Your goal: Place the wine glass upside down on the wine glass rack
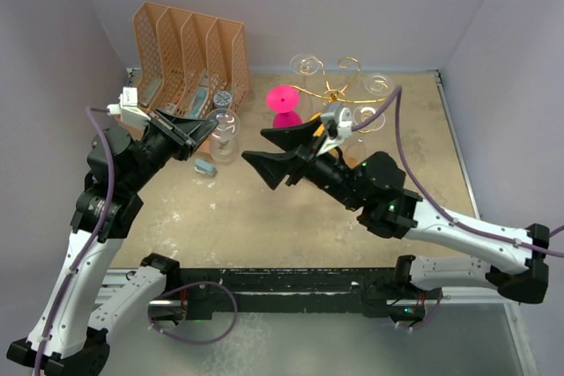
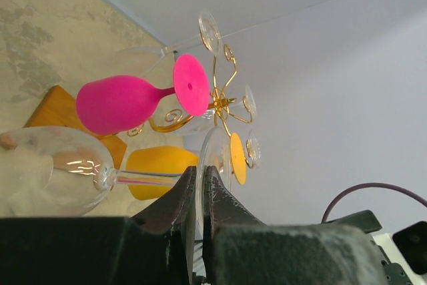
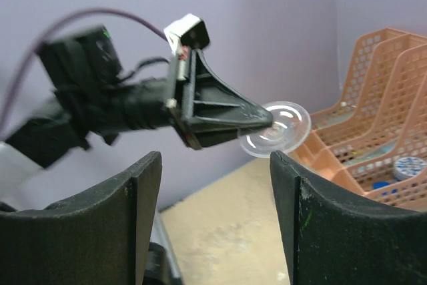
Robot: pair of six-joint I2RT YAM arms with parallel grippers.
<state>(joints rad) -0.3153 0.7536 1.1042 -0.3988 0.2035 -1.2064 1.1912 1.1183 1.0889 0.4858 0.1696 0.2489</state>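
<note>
The left gripper [image 2: 199, 185] is pinched tight on the foot of the clear wine glass [image 2: 53, 178], holding it off the table between the orange file organizer [image 1: 189, 46] and the wine glass rack [image 1: 333, 92]; the right gripper [image 3: 215, 159] stands wide open and empty, facing it. The handover to the right gripper seems to be the step in hand (the pink glass [image 1: 284, 101] already hangs on the rack); next, the right gripper must close on the glass and the left let go.

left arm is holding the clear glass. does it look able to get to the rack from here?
Probably, but not straight in: the pink glass hangs on the near side of the wine glass rack, and the open right hand sits close beside that path.
</note>
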